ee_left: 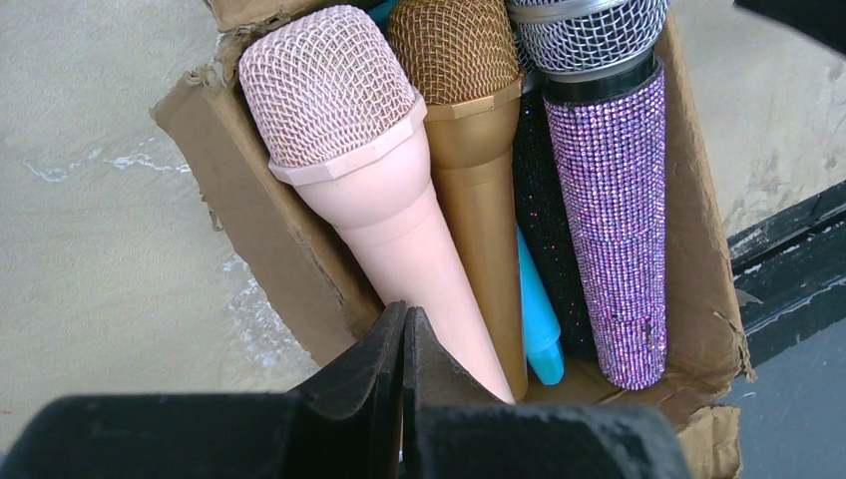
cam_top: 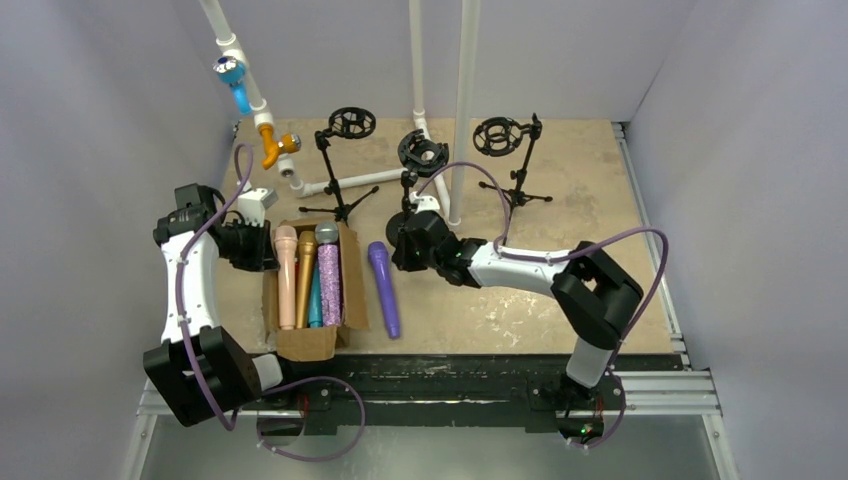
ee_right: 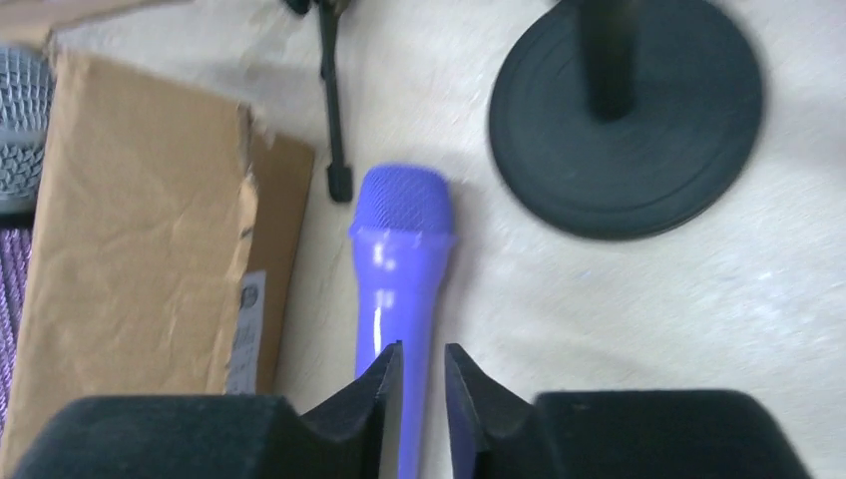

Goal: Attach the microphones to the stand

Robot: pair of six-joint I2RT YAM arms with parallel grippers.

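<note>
The label (ee_right: 246, 334) on the box (ee_right: 140, 230) is unreadable.

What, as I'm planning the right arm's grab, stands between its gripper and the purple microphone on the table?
Nothing visible. The right gripper hangs over the purple microphone, its handle showing between the fingers. The cardboard box and the stand's round base lie to either side.

One cardboard box (cam_top: 312, 342), five microphones (ee_left: 609, 200) inside the box, one purple microphone (cam_top: 384, 290) on the counter (cam_top: 590, 200) just right of the box, two taps on white pipework (cam_top: 463, 100) beyond the box, three black stands (cam_top: 345, 165) beyond the box.
</note>
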